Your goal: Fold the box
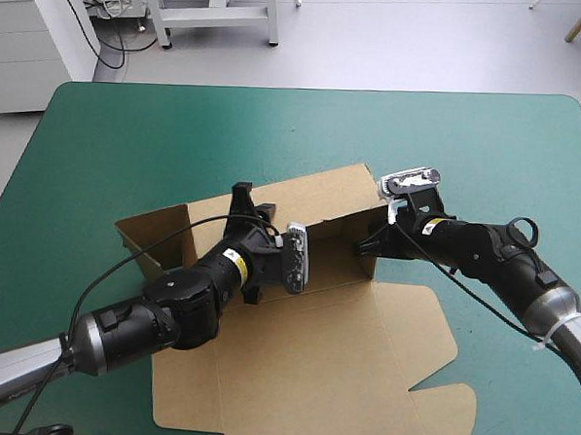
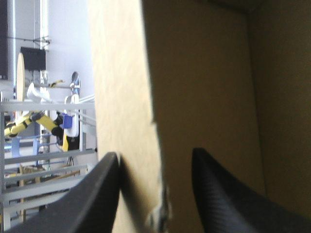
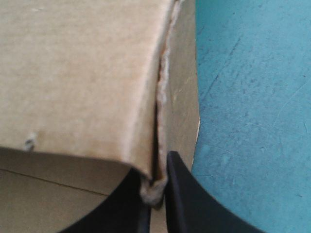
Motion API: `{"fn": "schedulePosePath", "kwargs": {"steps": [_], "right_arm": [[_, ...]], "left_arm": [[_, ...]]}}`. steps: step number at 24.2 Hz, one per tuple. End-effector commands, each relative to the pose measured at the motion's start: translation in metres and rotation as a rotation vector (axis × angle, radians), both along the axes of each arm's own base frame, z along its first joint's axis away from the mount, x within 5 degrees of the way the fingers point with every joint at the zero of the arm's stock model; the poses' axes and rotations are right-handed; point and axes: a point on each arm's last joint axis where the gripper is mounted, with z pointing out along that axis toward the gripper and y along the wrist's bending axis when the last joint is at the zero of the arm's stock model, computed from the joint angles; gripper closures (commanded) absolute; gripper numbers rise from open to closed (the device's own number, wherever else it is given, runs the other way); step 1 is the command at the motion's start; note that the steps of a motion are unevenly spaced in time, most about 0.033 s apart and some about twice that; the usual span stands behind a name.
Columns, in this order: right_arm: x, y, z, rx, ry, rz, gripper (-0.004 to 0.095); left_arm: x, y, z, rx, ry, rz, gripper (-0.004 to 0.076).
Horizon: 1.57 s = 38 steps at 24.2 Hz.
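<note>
The brown box [image 1: 332,346] lies mid-table, its back and side walls raised and its lid flat toward the near edge. My left gripper [image 1: 244,203] reaches over the back wall. In the left wrist view its black fingers [image 2: 109,194] stand apart, astride the upright wall's edge [image 2: 121,97], so the left gripper [image 2: 154,151] is open. My right gripper [image 1: 370,246] is at the box's right wall. In the right wrist view the right gripper [image 3: 154,174] is pinched on a doubled board edge [image 3: 82,73], all but shut.
Teal-green cover [image 1: 129,131] stretches from the box to the table's far and left edges, and shows beside the right wall [image 3: 252,97]. The flat lid's tabs [image 1: 447,401] reach toward the near right edge.
</note>
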Motion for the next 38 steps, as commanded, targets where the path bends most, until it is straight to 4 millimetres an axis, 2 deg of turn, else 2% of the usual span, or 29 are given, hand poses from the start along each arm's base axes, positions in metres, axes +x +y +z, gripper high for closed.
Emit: {"fn": "schedulePosePath", "kwargs": {"steps": [1,10,14,16,20,23,25,28,33,38], "right_arm": [[0.004,0.001,0.024,0.112,-0.106,-0.059,0.0925],[0.012,0.003,0.016,0.105,-0.096,-0.084,0.0925],[0.011,0.002,0.015,0.095,-0.089,-0.082,0.0925],[0.010,0.002,0.014,0.087,-0.072,-0.085,0.0925],[0.009,0.001,0.018,0.072,-0.040,-0.084,0.0926],[0.009,0.000,0.027,0.032,-0.013,-0.080,0.0926],[0.009,-0.002,0.041,0.000,-0.005,-0.084,0.0926],[0.009,-0.004,0.056,-0.027,0.004,-0.091,0.0928],[0.026,-0.014,0.061,-0.132,0.161,-0.116,0.0928],[0.056,-0.018,0.056,-0.229,0.272,-0.137,0.0928]], "left_arm": [[-0.019,-0.006,0.024,-0.083,-0.032,-0.063,0.0324],[-0.061,-0.011,0.040,-0.090,-0.064,-0.155,0.0327],[-0.082,-0.010,0.049,-0.075,-0.130,-0.171,0.0360],[-0.087,-0.009,0.051,-0.051,-0.160,-0.157,0.0372],[-0.086,-0.007,0.061,-0.085,-0.172,-0.108,0.0387],[-0.077,-0.003,0.083,-0.172,-0.130,-0.061,0.0387],[-0.057,0.006,0.108,-0.253,-0.073,-0.012,0.0386],[-0.029,0.031,0.129,-0.341,0.027,0.098,0.0387],[0.010,0.086,0.129,-0.458,0.299,0.330,0.0386],[0.030,0.124,0.127,-0.648,0.415,0.470,0.0387]]}}
